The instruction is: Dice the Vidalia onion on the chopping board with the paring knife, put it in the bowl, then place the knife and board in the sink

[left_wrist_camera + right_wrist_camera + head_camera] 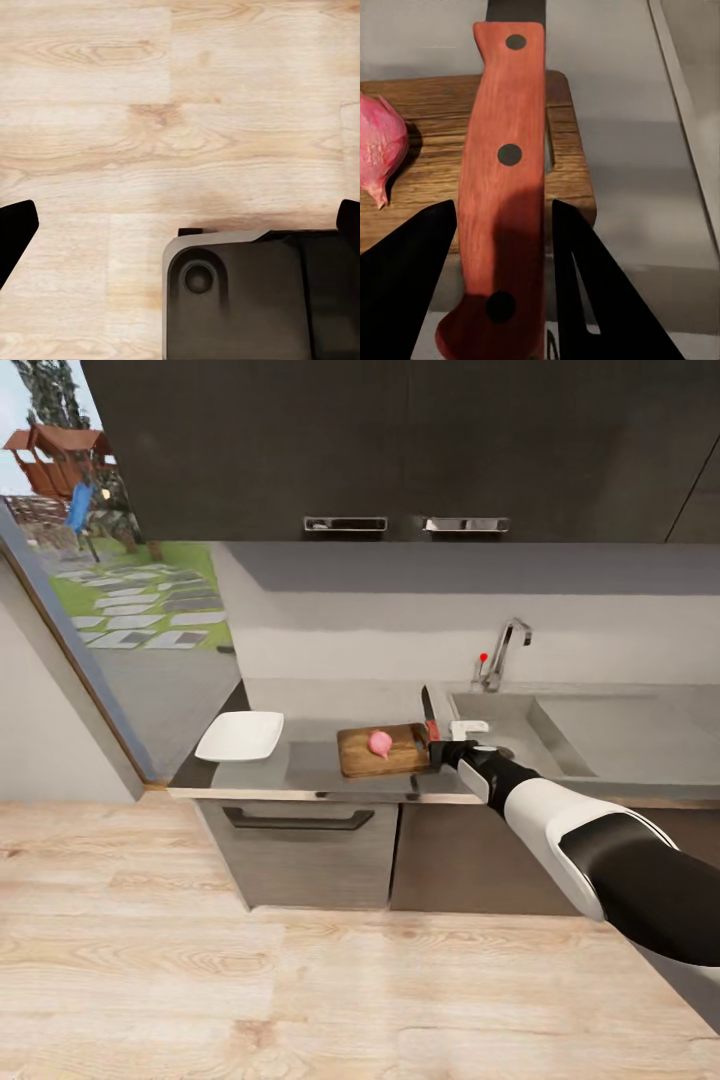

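Right arm stretched forward and to the left from the shoulder, white forearm, black wrist. Right pincer (437, 748) out at the bench edge, its dark fingers (405, 277) closed on either side of the paring knife (506, 187) handle. Left pincer (180, 225) aimed straight down, fingertips spread wide apart, nothing between them.

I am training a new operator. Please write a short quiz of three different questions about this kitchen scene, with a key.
1. True or false: the Vidalia onion lies on the chopping board.
2. What stands between the fingers of the right gripper? A) bowl B) paring knife C) faucet
3. Fill in: the bowl sits on the countertop, on the board's ____ side in the head view.

Key: 1 true; 2 B, the paring knife; 3 left.
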Motion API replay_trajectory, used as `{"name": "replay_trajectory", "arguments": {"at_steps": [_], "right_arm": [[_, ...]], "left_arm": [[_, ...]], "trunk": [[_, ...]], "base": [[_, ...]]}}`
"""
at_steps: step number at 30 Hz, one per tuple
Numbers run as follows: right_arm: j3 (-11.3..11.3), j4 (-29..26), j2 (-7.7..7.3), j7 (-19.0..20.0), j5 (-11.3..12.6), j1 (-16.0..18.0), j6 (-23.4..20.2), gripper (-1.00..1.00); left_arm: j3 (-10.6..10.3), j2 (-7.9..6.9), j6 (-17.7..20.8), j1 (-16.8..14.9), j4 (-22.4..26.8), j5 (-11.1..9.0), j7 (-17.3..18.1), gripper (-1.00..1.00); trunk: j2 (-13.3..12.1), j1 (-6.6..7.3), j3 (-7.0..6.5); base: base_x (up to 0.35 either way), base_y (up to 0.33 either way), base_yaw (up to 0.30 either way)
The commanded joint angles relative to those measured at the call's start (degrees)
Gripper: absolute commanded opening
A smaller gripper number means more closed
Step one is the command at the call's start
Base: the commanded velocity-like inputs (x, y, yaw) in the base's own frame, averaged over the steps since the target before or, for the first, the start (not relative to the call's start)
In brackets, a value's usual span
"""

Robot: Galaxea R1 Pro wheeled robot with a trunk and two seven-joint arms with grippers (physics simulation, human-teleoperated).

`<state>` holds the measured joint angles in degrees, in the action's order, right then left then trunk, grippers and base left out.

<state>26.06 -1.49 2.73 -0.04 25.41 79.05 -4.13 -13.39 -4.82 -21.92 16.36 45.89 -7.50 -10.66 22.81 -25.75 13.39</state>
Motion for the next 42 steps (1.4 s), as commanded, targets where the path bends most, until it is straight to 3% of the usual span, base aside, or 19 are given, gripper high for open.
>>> {"name": "replay_trajectory", "arguments": {"at_steps": [1,6,9,11,12,13,15,17,19,25,31,34,38,42], "right_arm": [[0.51,-0.17,-0.04,-0.04,0.42,0.05,-0.21,-1.0],[1.96,-0.84,-0.33,-1.13,-0.52,0.05,-0.32,-1.0],[4.56,-2.88,0.17,-7.09,-5.43,0.05,-0.97,-1.0],[5.09,-4.98,0.92,-12.41,-9.41,0.05,-3.05,-1.0],[5.29,-6.51,1.87,-16.6,-12.82,0.05,-4.35,-1.0],[5.33,-6.88,2.32,-17.96,-14.05,0.05,-4.62,-1.0],[5.41,-7.97,5.39,-24.96,-22.26,0.05,-5.47,-1.0],[5.4,-8.17,7.03,-28.71,-27.71,0.05,-5.84,-1.0],[5.47,-8.17,7.27,-31.18,-30.94,0.05,-6.18,-1.0],[5.49,-7.42,7.27,-33.36,-34.16,0.05,-10.17,-1.0],[5.53,-2.9,7.27,-33.33,-35.33,0.03,-10.69,-1.0],[5.6,-1.55,7.27,-33.33,-37.64,-2.5,-10.7,-1.0],[5.66,-1.36,7.27,-33.47,-43.53,-4.61,-10.47,-1.0],[5.67,-1.44,7.27,-33.45,-45.12,-5.4,-10.32,-1.0]], "left_arm": [[-0.41,-0.1,-0.14,-0.01,0.07,-0.59,-0.41,1.0],[-0.38,-0.1,-0.14,-0.01,-0.26,-0.59,-0.39,1.0],[-0.34,-0.1,-0.14,-0.08,-0.96,-0.59,-0.4,1.0],[-0.35,-0.1,-0.14,-0.09,-1.19,-0.59,-0.39,1.0],[-0.36,-0.1,-0.14,-0.08,-1.39,-0.59,-0.38,1.0],[-0.35,-0.1,-0.14,-0.08,-1.49,-0.59,-0.39,1.0],[-0.39,-0.1,-0.14,0.01,-2.43,-0.59,-0.4,1.0],[-0.4,-0.1,-0.14,0.05,-3.15,-0.59,-0.41,1.0],[-0.39,-0.1,-0.14,0.07,-3.44,-0.59,-0.41,1.0],[-0.41,-0.1,-0.16,0.07,-3.53,-0.59,-0.41,1.0],[-0.38,-0.1,-0.15,0.08,-3.54,-0.59,-0.41,1.0],[-0.4,-0.1,-0.14,0.08,-3.55,-0.59,-0.41,1.0],[-0.41,-0.1,-0.14,0.08,-3.59,-0.59,-0.41,1.0],[-0.38,-0.1,-0.14,0.08,-3.65,-0.59,-0.41,1.0]], "trunk": [[0.11,-0.04,0.1],[0.11,-0.04,0.09],[0.11,-0.04,0.09],[0.11,-0.04,0.09],[0.11,-0.04,0.09],[0.11,-0.04,0.09],[0.11,-0.04,0.09],[0.11,-0.04,0.09],[0.11,-0.04,0.09],[0.11,-0.04,0.09],[0.11,-0.04,0.09],[0.11,-0.04,0.09],[0.11,-0.04,0.09],[0.11,-0.04,0.09]], "base": [[0.0,0.015,0.009],[0.0,0.004,0.002],[0.0,0.0,0.0],[0.0,0.0,0.0],[0.0,0.0,0.0],[0.0,0.0,0.0],[0.0,0.0,0.0],[0.0,0.0,0.0],[0.0,0.0,0.0],[0.0,0.0,0.0],[0.0,0.0,0.0],[0.0,0.0,0.0],[0.0,0.0,0.0],[0.0,0.0,0.0]]}}
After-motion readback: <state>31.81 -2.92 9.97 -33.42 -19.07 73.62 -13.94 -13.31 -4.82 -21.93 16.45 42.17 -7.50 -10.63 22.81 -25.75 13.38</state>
